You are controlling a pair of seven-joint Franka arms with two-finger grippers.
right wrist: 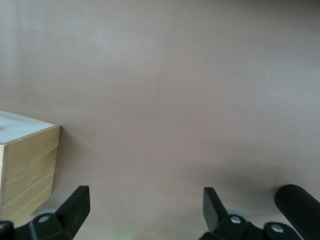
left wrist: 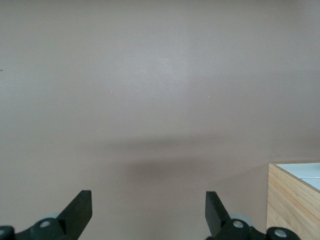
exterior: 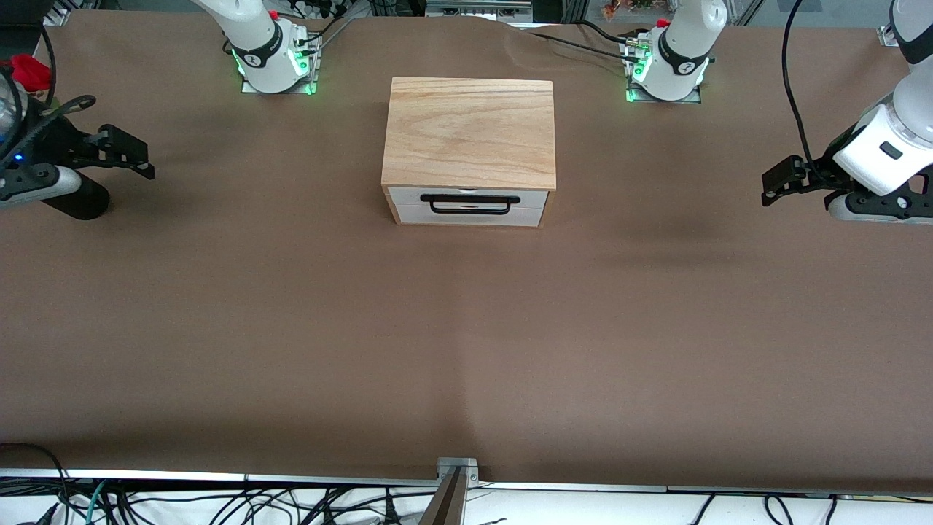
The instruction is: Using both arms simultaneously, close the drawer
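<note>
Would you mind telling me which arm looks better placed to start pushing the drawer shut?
Neither clearly. The drawer already looks nearly flush. The left gripper and right gripper both hang open over bare table at their own ends, similarly clear of the box.

It looked like a robotics lab. Two bolted-down arm bases [exterior: 273,62] glowed green on a brown-covered table [exterior: 466,350]. Loose cables [exterior: 219,507] tangled along its edge.

No text, label, brand or number can be read anywhere in these views: the small dark marks on the two arm bases near the table's 12 o'clock edge are too small to make out.
</note>
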